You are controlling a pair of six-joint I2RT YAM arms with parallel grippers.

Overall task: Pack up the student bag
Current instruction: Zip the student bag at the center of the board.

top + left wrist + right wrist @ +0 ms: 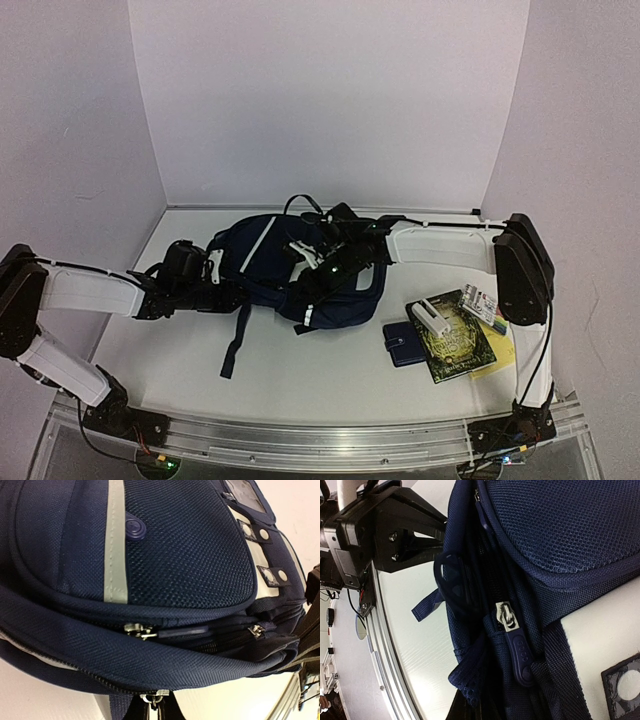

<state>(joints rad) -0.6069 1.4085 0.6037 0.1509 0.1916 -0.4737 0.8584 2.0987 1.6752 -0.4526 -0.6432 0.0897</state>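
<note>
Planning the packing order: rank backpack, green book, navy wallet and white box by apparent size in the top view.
1. student bag
2. green book
3. navy wallet
4. white box
All lie on one table; nearness hardly matters.

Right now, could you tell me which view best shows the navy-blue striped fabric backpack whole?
The top external view: the navy-blue striped backpack appears nearly whole. Both wrist views show only close-up fabric and zippers.
</note>
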